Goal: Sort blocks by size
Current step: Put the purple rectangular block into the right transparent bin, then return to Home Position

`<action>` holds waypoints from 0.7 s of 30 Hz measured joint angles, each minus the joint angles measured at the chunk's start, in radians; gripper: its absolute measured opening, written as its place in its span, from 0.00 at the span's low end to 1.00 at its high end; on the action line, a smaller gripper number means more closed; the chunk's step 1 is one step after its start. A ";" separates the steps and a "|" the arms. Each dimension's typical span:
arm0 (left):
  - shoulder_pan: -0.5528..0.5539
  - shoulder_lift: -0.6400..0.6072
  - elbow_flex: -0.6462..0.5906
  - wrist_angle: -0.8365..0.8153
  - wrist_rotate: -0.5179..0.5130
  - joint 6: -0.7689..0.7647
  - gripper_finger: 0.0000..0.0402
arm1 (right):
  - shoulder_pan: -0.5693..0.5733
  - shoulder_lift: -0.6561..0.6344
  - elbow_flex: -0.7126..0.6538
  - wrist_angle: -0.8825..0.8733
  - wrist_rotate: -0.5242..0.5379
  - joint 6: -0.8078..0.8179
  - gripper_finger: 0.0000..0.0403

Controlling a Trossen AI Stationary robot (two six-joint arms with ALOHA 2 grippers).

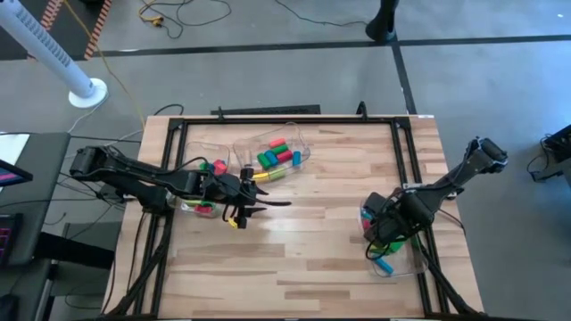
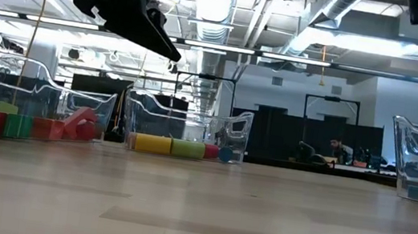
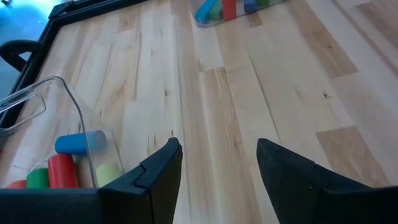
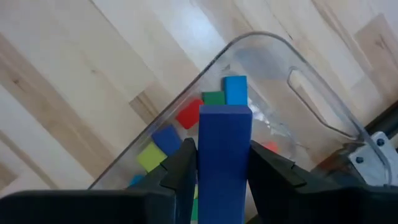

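Blue bar [image 4: 224, 158] clamped in right gripper [image 4: 219, 171] over a clear bin [image 4: 323, 118] (blocks inside); left gripper [image 3: 217, 163] gapes, empty.

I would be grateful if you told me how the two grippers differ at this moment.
The left gripper is open and empty above bare wood; the right gripper is closed on a blue bar. The left gripper hangs over the table beside a bin; the right gripper is above a clear bin of small blocks. Both have dark fingers.
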 joint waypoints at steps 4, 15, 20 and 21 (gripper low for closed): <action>0.000 0.000 0.000 0.000 0.000 0.000 0.50 | -0.002 -0.005 -0.013 -0.002 -0.004 0.022 0.42; 0.000 0.000 0.000 -0.007 0.000 -0.006 0.50 | -0.002 -0.005 -0.014 -0.004 0.027 0.037 0.60; 0.000 0.000 0.000 -0.007 0.000 -0.008 0.50 | -0.002 -0.005 -0.014 0.011 0.080 0.028 0.61; 0.000 0.000 0.000 -0.008 0.000 -0.008 0.50 | -0.002 -0.005 -0.014 0.025 0.092 0.013 0.61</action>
